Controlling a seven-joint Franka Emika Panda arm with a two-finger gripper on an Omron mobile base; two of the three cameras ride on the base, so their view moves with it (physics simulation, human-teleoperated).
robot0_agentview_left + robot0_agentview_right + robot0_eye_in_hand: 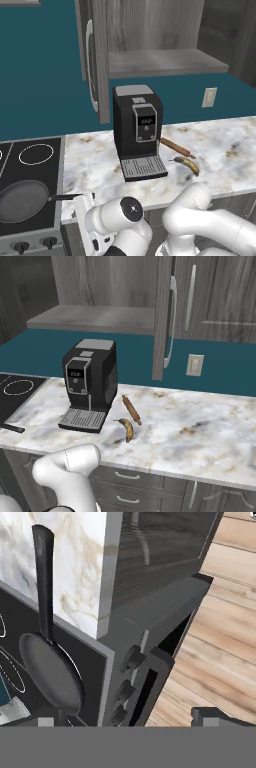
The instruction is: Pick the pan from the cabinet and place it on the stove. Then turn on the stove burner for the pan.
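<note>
Marble counter [220, 145] carries a coffee machine [137, 131], a rolling pin [177, 148] and a banana [187, 165]. Left of it, the pan [22, 200] sits on the stove [30, 172], its handle reaching over the counter edge. Fingers [130, 722] stand wide apart, empty, near the knobs [131, 658].

I see a black coffee machine [137, 131] upright on the marble counter [225, 150], wooden rolling pin [177, 148] just right of it, spotted banana [187, 165] near the pin, wall outlet [209, 97] on teal backsplash [40, 80], wood floor [220, 637] below.
</note>
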